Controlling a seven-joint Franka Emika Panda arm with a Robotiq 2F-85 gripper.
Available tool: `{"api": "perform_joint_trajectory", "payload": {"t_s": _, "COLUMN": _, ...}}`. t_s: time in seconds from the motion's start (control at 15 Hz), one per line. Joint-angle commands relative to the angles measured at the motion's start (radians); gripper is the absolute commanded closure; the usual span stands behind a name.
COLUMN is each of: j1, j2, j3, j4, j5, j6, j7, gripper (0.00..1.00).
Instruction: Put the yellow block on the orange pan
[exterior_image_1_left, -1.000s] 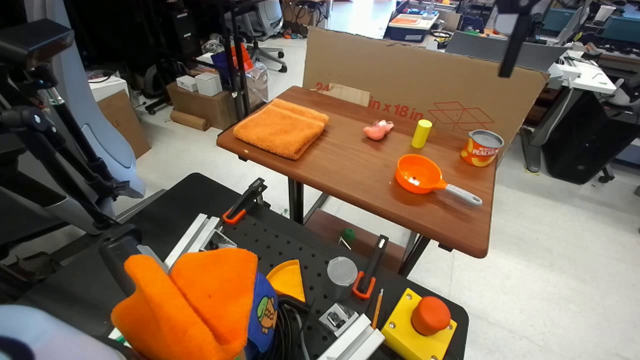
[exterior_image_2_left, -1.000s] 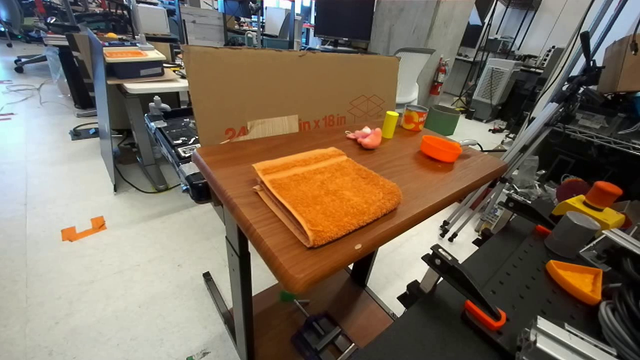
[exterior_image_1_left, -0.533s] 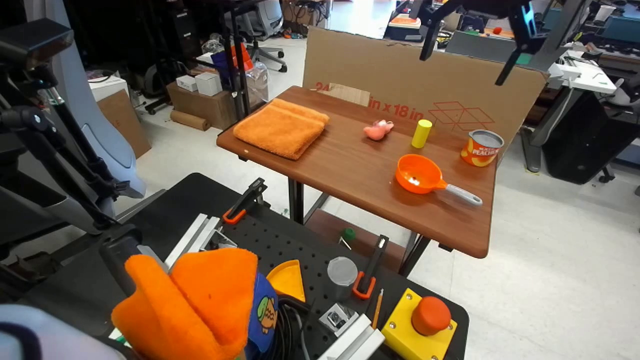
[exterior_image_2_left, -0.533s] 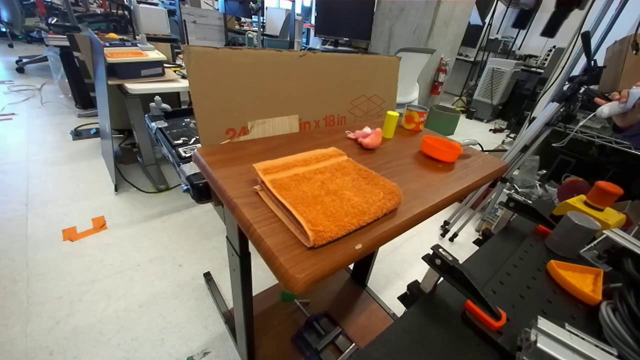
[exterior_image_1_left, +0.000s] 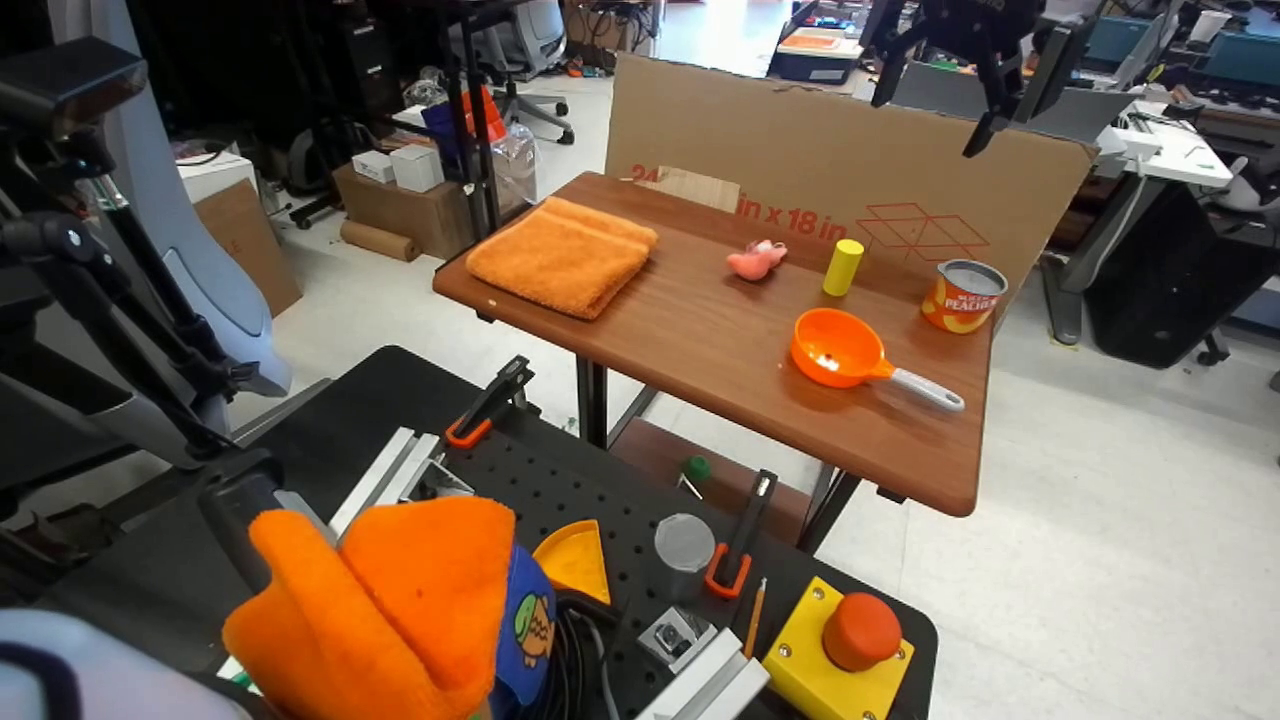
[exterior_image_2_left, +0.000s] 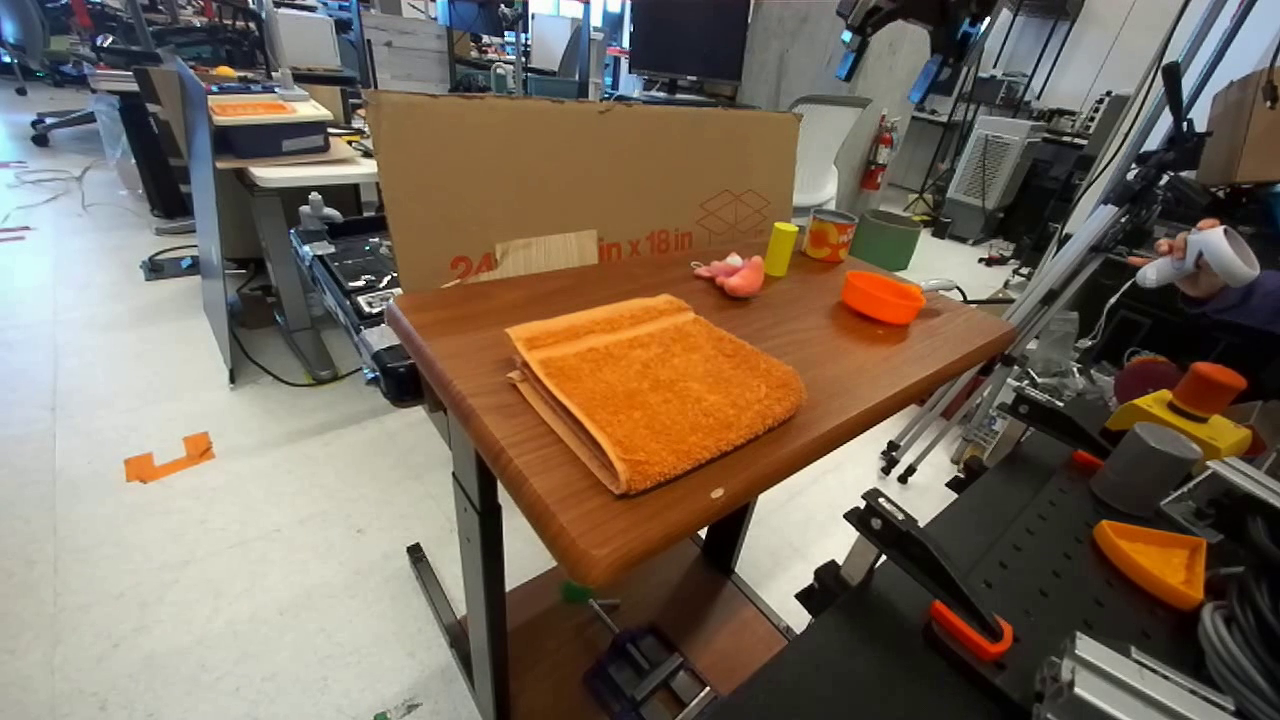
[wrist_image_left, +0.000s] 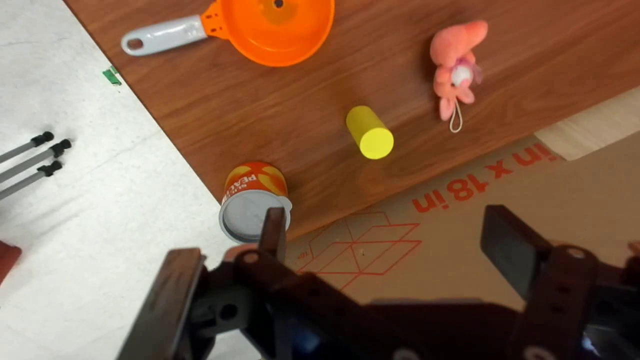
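1. End effector: my black two-finger gripper (wrist_image_left: 390, 242), raised above the wood-grain table (exterior_image_1_left: 690, 320); fingers (wrist_image_left: 507, 250) spread wide apart, as both exterior views also show.
2. Yellow block (wrist_image_left: 370, 132): bright, plain cylinder, standing upright on the table, well apart from my fingers.
3. Orange pan (wrist_image_left: 280, 42): round bowl, dark spot in its base, straight light-grey handle (wrist_image_left: 167, 36) pierced at the tip. Rests on the table near the yellow block, the two not touching; handle directed at a short end of the table.
4. Pink plush animal (wrist_image_left: 452, 55): fitted with a pale cord loop; lies on the table to one side of the yellow block.
5. Peach can (exterior_image_1_left: 960, 302): orange label with fruit pictures, grey top; upright, to the block's other side, near the end that the pan handle faces.
6. Orange towel (exterior_image_2_left: 660, 390): folded, lying flat at the opposite end of the table, well apart from the pan.
7. Cardboard sheet (exterior_image_1_left: 720, 125): stands along a long edge of the table; red print includes "18 in" and an outline drawing of a box.
8. Black perforated bench top (exterior_image_1_left: 560, 470): across from the cardboard, apart from the table; bears a yellow box (exterior_image_1_left: 805, 675) with a red push button (exterior_image_1_left: 862, 632) and two black-and-orange clamps (exterior_image_1_left: 490, 402).
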Motion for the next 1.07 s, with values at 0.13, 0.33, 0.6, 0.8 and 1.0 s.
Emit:
{"api": "perform_joint_trajectory", "payload": {"t_s": 0.13, "j1": -0.004, "j2": 0.238, "j3": -0.010, "j4": 0.223, "j5": -0.054, "j6": 0.025, "j7": 0.156, "gripper": 0.00}}
{"api": "perform_joint_trajectory", "payload": {"t_s": 0.33, "j1": 0.013, "j2": 0.333, "j3": -0.023, "j4": 0.289, "j5": -0.095, "j6": 0.001, "j7": 0.226, "gripper": 0.00}}
{"api": "perform_joint_trajectory", "payload": {"t_s": 0.6, "j1": 0.043, "j2": 0.415, "j3": -0.028, "j4": 0.324, "j5": -0.133, "j6": -0.011, "j7": 0.299, "gripper": 0.00}}
{"api": "perform_joint_trajectory", "payload": {"t_s": 0.8, "j1": 0.061, "j2": 0.447, "j3": -0.023, "j4": 0.326, "j5": -0.134, "j6": -0.034, "j7": 0.316, "gripper": 0.00}}
{"api": "perform_joint_trajectory", "payload": {"t_s": 1.0, "j1": 0.083, "j2": 0.467, "j3": -0.027, "j4": 0.317, "j5": -0.143, "j6": -0.041, "j7": 0.332, "gripper": 0.00}}
